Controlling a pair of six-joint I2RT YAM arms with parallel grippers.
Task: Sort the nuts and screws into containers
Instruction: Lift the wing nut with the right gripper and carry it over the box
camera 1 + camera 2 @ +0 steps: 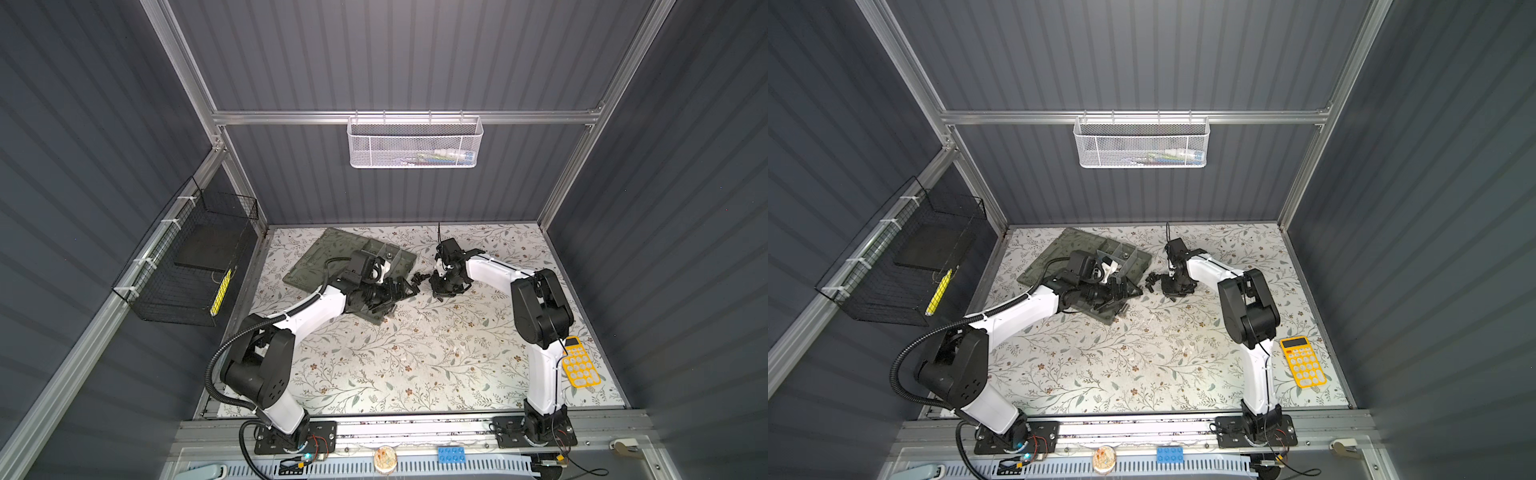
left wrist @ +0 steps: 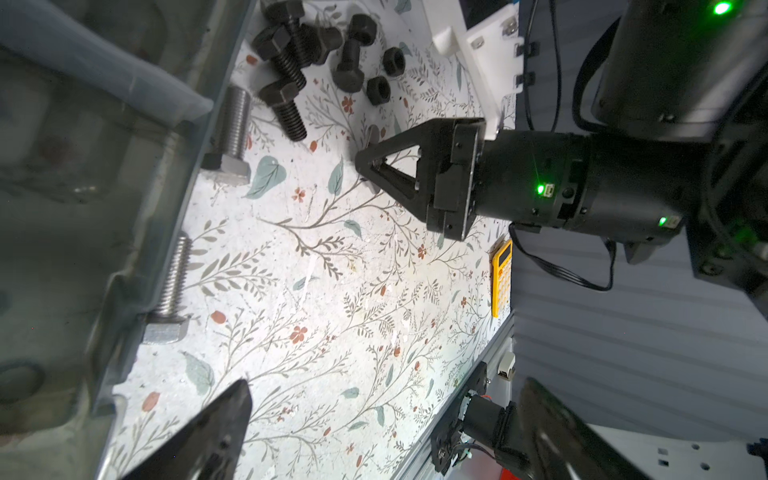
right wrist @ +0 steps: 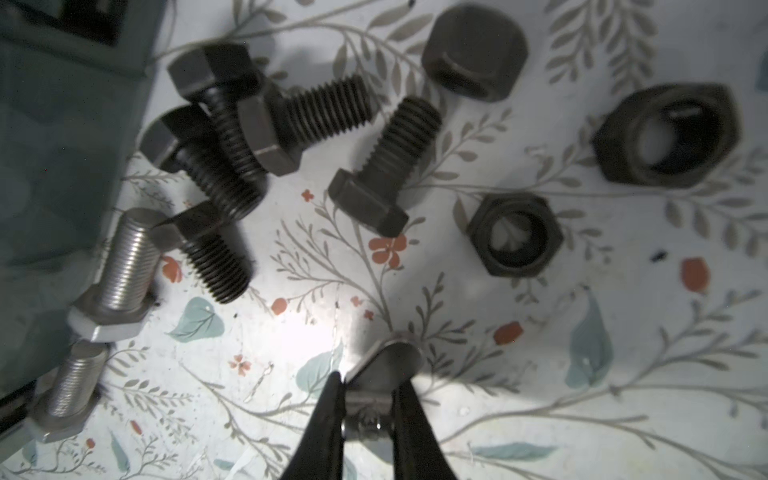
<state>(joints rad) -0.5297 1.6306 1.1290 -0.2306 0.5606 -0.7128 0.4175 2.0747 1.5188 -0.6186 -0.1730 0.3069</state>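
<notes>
Pickup: right gripper (image 3: 370,390) clamps a wing nut (image 3: 399,357) beside the box (image 3: 50,187); left gripper (image 2: 382,415) gapes, empty. Next: lift into box.

I'm driving a lab test cell. Grey ribbed panels (image 1: 395,54) and aluminium framing (image 1: 291,117) rise beyond my fingers (image 2: 208,436), with a floral tabletop (image 1: 415,353) beneath them.

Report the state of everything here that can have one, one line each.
organizer box, lid open and laid flat
left claw, open, holding nothing
right claw, shut on the silver wing nut
silver wing nut, pinched in the right claw
black screws, loose on the table, some piled together
black nuts, loose on the table
silver screws, lying against the organizer box's wall
</notes>
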